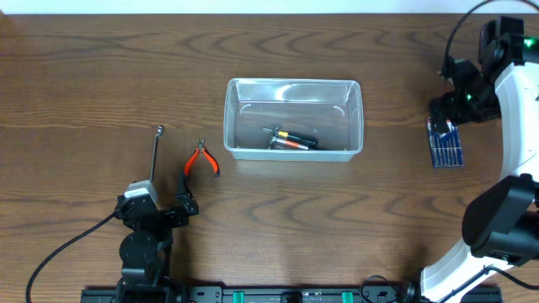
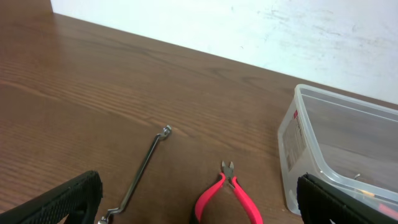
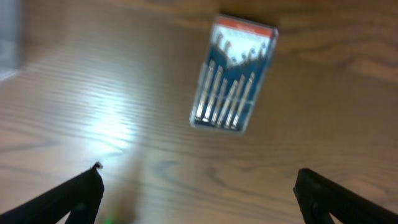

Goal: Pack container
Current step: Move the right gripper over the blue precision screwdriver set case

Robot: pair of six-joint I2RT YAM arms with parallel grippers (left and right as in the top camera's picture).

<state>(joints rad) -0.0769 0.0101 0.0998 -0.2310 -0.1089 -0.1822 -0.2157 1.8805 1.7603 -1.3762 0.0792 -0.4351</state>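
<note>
The clear plastic container [image 1: 293,119] sits mid-table with a black-and-orange tool [image 1: 290,139] inside; its corner shows in the left wrist view [image 2: 323,155]. Red-handled cutters [image 1: 201,160] [image 2: 227,193] and a metal wrench [image 1: 156,152] [image 2: 142,174] lie left of it. A blue screwdriver set in a clear pack [image 1: 444,141] [image 3: 233,81] lies at the right. My left gripper [image 1: 160,210] [image 2: 199,208] is open and empty, near the front edge, in front of the cutters and wrench. My right gripper [image 1: 453,108] [image 3: 199,199] is open and empty, above the table next to the screwdriver set.
The wooden table [image 1: 101,76] runs to a white wall [image 2: 249,25] at the back. The right arm's white body [image 1: 518,118] stands along the right edge. A black cable [image 1: 59,252] trails from the left arm.
</note>
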